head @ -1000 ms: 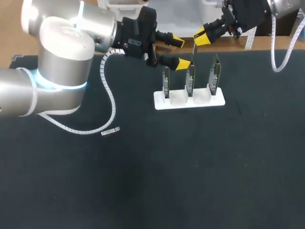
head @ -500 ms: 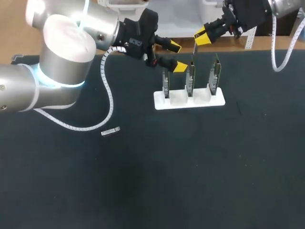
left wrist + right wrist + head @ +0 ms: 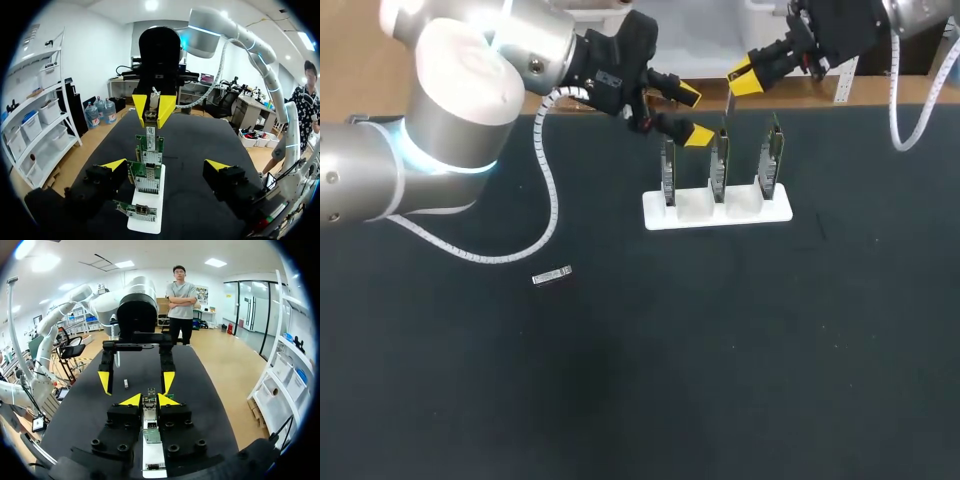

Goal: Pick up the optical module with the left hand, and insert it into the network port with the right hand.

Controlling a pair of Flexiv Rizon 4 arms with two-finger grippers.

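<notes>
Left tool [image 3: 692,115] gapes wide, empty; right tool [image 3: 740,78] pinches a slim module [image 3: 728,103].

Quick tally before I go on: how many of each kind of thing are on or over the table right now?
network cards: 3, upright in the holder
white holder: 1
optical modules: 2, a loose module lying on the table and a held module in the right gripper
Total: 6

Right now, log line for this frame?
left gripper: open facing the held module | right gripper: shut on optical module above middle card | second module: on table
</notes>
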